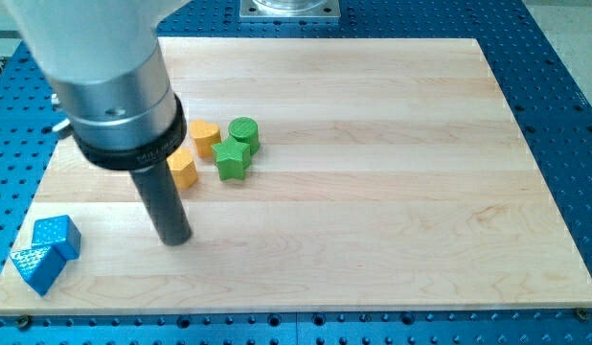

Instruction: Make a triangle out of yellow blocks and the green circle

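Observation:
A green circle block (244, 133) stands left of the board's middle, near the view's top. A yellow heart-shaped block (205, 137) lies just to its left. A second yellow block (184, 169), shape unclear and partly hidden by the arm, lies below the heart. A green star block (233, 158) sits between them, touching the circle from below. My tip (175, 236) rests on the board below the second yellow block, apart from it.
Two blue blocks lie at the board's lower left corner: a blue cube (57, 236) and a blue triangle-like block (34, 266) touching it. The wide grey arm body (109, 77) covers the upper left of the board (392, 192).

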Robot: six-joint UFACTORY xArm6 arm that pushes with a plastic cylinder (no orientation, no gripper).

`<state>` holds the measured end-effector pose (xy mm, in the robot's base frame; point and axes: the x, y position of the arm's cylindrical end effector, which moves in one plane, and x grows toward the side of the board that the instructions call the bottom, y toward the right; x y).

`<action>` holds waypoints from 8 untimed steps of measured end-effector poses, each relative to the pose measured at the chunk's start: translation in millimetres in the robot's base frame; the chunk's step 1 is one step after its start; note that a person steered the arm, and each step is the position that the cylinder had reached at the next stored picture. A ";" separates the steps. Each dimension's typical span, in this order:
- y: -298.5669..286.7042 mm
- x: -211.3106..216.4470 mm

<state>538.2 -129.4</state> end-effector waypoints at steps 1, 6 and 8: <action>-16.4 -5.6; -42.4 -165.5; 127.5 -195.1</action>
<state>343.1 -1.9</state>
